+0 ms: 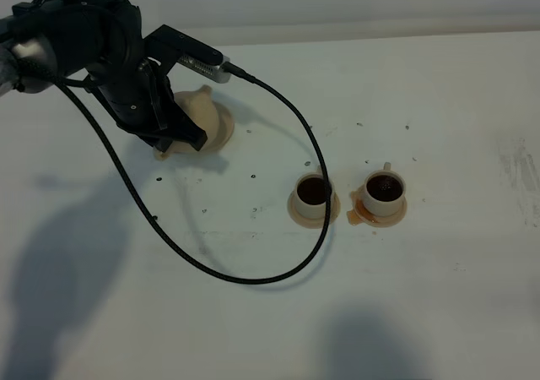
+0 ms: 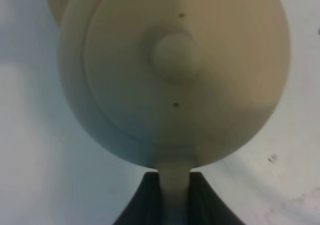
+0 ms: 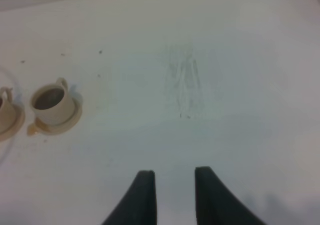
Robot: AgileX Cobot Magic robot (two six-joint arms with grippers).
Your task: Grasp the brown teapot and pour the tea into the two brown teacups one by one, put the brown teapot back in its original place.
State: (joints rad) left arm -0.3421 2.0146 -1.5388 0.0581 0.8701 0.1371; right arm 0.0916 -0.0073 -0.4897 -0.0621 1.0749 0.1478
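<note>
Table (image 1: 439, 312): white, stained, tea spilled by the rt cup's saucer.

L arm over far-left area. Teapot (image 1: 198, 110) is held just above its big saucer (image 1: 221, 131), i.e. not yet back at orig place. L gripper (image 2: 175, 195) clamped on the pot's handle (image 2: 175, 185); fingers (image 2: 145, 200) hug it both sides.

Both teacups, left one (image 1: 313, 193) and rt one (image 1: 385, 188), look full, dark tea, on own saucers, well apart from pot.

Step in hand, prob: lower pot onto its saucer. Do well: check pot flat and centred on saucer, part fingers slowly, lift straight up, avoid snagging handle or lid knob (image 2: 175, 55).

R gripper (image 3: 174, 185): idle, holds nothing; wrist view shows a gap betw fingers, so it sits only part shut.
</note>
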